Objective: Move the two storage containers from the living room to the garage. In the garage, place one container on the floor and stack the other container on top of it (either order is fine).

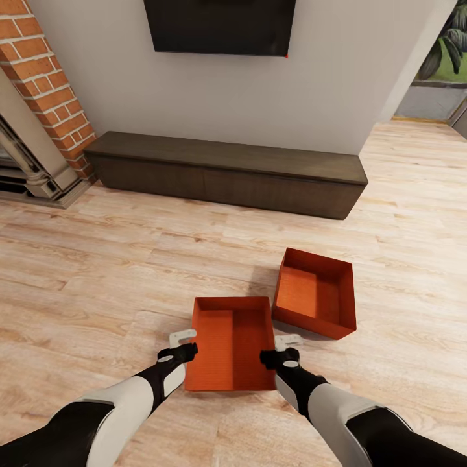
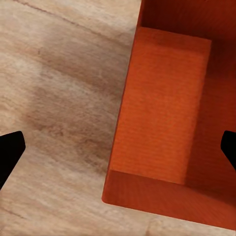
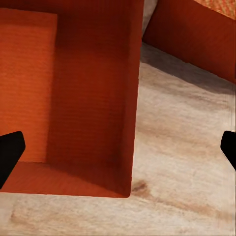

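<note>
Room: the living room, with plank floor [image 1: 97,259], dark cabinet [image 1: 227,172], TV [image 1: 220,26] and brick fireplace [image 1: 45,84]; no garage in sight.
Near bin [image 1: 232,344]: sits on the planks between the two grippers, open side up, not lifted as far as I can tell.
Far bin [image 1: 316,293]: just beyond the right gripper, close beside the near bin, apart from it.
Left gripper [image 1: 188,350]: jaws spread wide, straddling the near bin's left wall.
Right gripper [image 1: 272,355]: jaws spread too, astride the right wall.
Progress: I'd say barely begun; nothing gripped, both bins yet to be carried and stacked.
</note>
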Robot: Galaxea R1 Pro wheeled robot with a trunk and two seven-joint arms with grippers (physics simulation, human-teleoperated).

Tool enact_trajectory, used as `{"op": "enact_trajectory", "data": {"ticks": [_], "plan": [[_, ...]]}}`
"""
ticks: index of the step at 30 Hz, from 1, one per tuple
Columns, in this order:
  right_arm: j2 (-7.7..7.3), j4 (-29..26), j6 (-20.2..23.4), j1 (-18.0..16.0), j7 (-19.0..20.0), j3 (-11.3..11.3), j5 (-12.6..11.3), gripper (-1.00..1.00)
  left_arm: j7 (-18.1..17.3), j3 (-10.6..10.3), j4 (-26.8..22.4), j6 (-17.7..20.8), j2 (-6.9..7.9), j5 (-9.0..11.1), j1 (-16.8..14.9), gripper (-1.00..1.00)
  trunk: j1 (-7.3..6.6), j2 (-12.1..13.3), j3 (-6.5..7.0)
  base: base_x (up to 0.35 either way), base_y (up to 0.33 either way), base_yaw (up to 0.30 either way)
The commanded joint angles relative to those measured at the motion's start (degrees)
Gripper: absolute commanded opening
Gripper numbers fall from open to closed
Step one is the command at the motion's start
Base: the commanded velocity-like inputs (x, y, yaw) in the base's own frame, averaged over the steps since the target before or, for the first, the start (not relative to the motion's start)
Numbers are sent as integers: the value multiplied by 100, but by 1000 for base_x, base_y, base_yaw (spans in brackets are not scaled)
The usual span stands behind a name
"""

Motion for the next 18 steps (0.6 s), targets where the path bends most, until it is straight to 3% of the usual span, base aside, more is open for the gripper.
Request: {"op": "enact_trajectory", "data": {"ticks": [1,13,18], "plan": [[0,-1,-23,-4,-20,34,17,100,9,-22,5,-23,-1,47,-3,100,0,-2,-3,0,0,0],[-12,-13,-26,-4,-18,20,89,100,3,-33,7,-6,-14,15,-2,100,0,-2,-3,0,0,0],[-11,-12,-26,-4,-18,18,82,100,4,-38,8,-7,-16,-132,2,100,0,-2,-3,0,0,0]]}}
